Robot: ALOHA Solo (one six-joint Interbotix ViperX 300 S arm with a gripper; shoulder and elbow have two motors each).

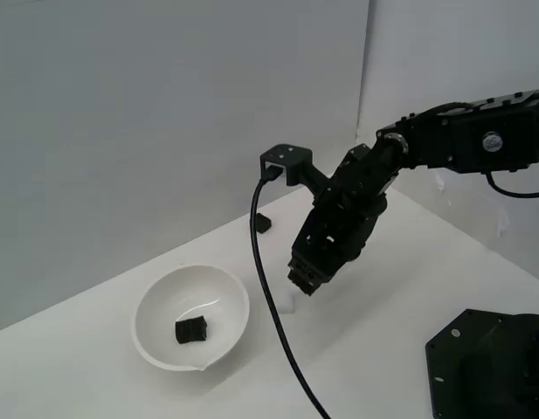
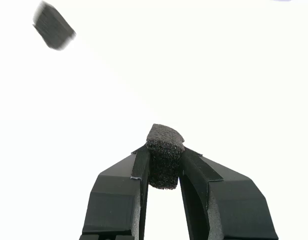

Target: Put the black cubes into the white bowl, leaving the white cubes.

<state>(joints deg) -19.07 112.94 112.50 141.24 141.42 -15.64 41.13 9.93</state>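
Observation:
The white bowl (image 1: 192,316) sits on the white table toward the exterior view's left, with one black cube (image 1: 191,331) lying inside it. My gripper (image 1: 306,281) hangs above the table to the exterior view's right of the bowl. In the wrist view the gripper (image 2: 164,165) is shut on a second black cube (image 2: 165,156), pinched between the two fingers. A third black cube (image 1: 263,223) lies on the table farther back, also showing in the wrist view (image 2: 54,32). One white cube (image 1: 289,302) shows faintly just below the gripper; other white cubes are not visible.
A black cable (image 1: 271,305) hangs from the wrist down past the bowl's side. A black base plate (image 1: 492,367) stands at the exterior view's lower right. A wall runs behind the table.

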